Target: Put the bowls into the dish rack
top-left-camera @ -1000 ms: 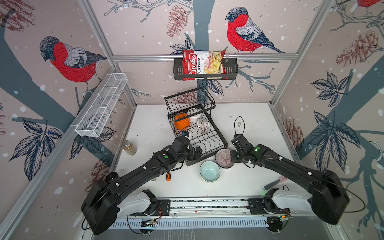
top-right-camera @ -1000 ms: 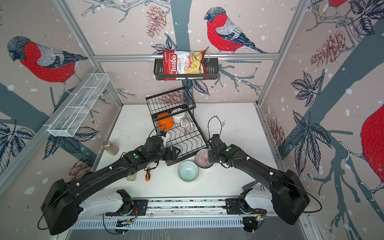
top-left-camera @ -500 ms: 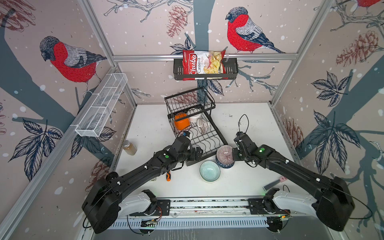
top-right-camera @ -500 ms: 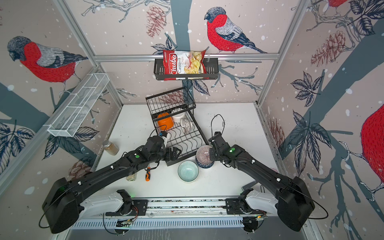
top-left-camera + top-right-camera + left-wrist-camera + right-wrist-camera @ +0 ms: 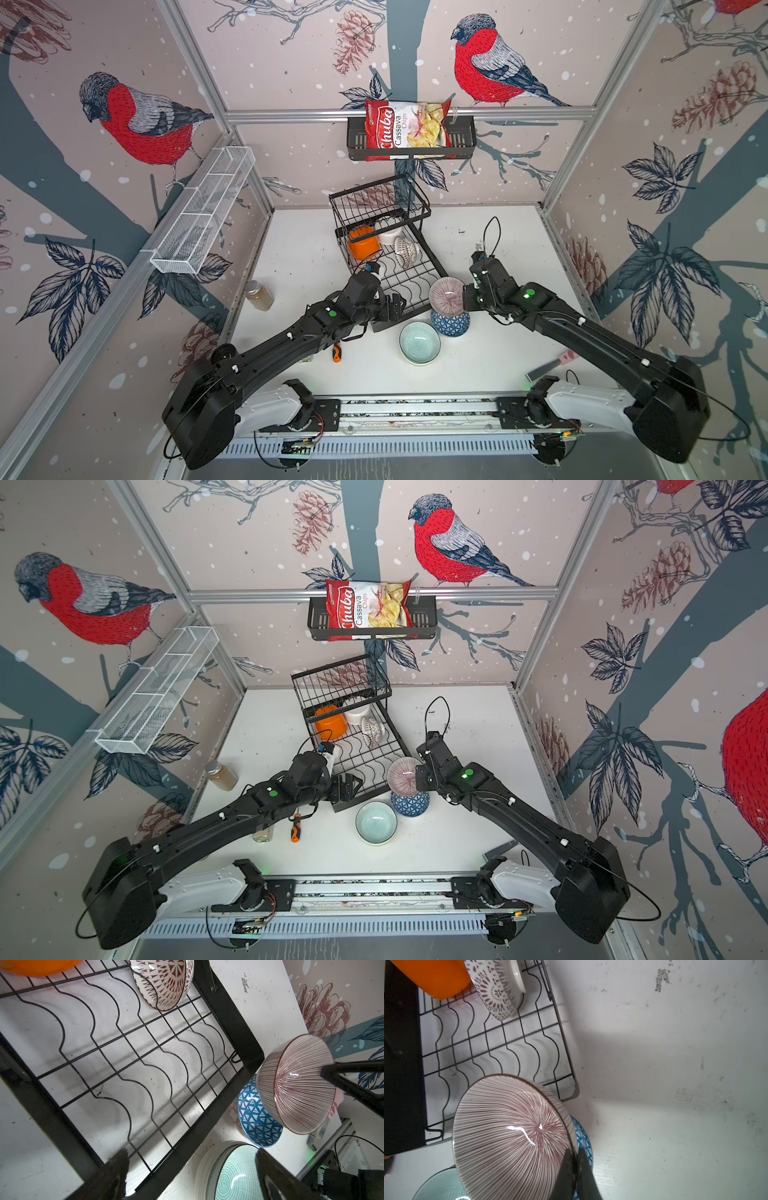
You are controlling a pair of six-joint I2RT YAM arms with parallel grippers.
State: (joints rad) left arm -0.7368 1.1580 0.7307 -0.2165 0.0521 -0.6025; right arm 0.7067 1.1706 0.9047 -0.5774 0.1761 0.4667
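At the far left a white mesh tray (image 5: pixel 203 212) hangs on the wall frame. Below it a jar (image 5: pixel 259 295) of brownish contents stands on the white table (image 5: pixel 299 249). An orange-handled screwdriver (image 5: pixel 336 352) lies on the table beside the left arm.

The left gripper (image 5: pixel 392 305) hovers over the near edge of the dish rack (image 5: pixel 395 274). In the left wrist view its fingers (image 5: pixel 118 1169) stand wide apart, holding nothing, with the rack's corner and the teal bowl showing between them.

In the middle, the rack's lower tray carries an orange bowl (image 5: pixel 363 247) and a white bowl (image 5: pixel 388 232) at its far end, under the upper wire basket. A patterned bowl (image 5: pixel 405 250) stands on edge among the wavy dividers just in front of them. On the wall above, a black shelf basket (image 5: pixel 461 137) holds a chips bag (image 5: pixel 399 129). On the table by the rack's near corner a teal bowl (image 5: pixel 419 344) sits mouth up, with a paler rim showing around it.

Just to the right of it the blue geometric bowl (image 5: pixel 451 323) rests on the table beside the rack's near right corner. Over it hangs the purple-striped bowl (image 5: pixel 446 293), tipped on edge just outside the rack; whether the two touch cannot be told. The right gripper (image 5: pixel 575 1159) is clamped on that bowl's rim, one finger inside and one outside.
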